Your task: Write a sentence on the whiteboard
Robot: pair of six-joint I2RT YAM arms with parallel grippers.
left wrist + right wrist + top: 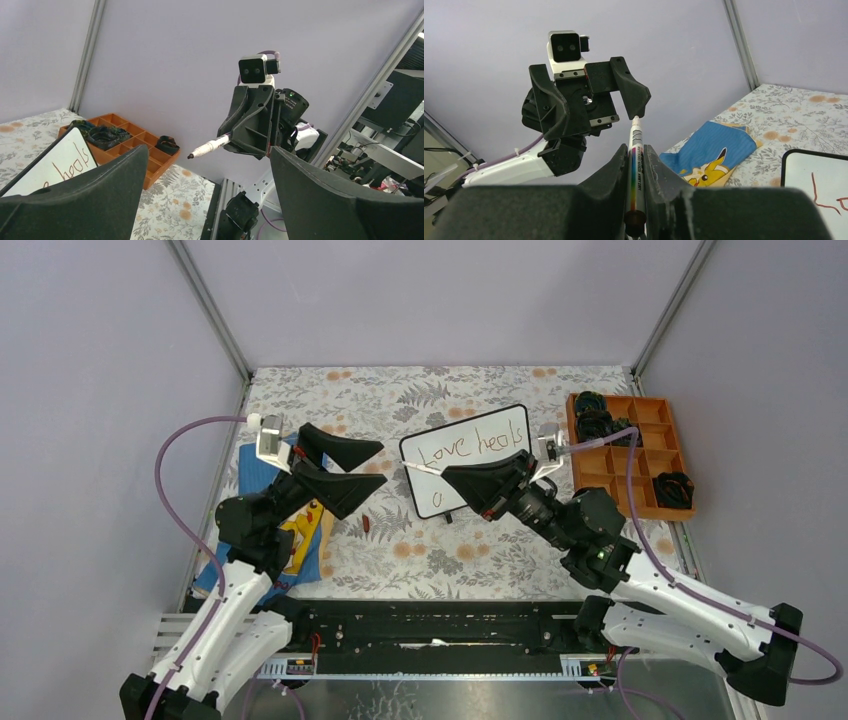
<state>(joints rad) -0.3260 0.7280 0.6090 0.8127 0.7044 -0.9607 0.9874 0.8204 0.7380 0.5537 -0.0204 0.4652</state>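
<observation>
Top external view: the thin red-brown handwritten sentence (pixel 472 445) reads "Love heals", with one round letter beneath. It is on the small black-framed white whiteboard (pixel 505 418), set askew at table centre. At 3 o'clock, an orange plastic compartment tray (pixel 610 475) holds black coiled items (pixel 597 422). The right gripper (pixel 636 150) clamps a white rainbow-striped marker (pixel 212 146), its print unreadable. The left gripper (pixel 381 464), at 9 o'clock, gapes wide, holding nothing.

The whiteboard (pixel 425 483), small and white with a thin black frame and rounded corners, lies mid-tabletop (pixel 400 550) towards the far side, skewed so its right end sits farther back. The sentence (pixel 475 445) runs along its far edge in thin red-brown handwriting, "Love heals", with a lone "a" on the line below at the left.
</observation>
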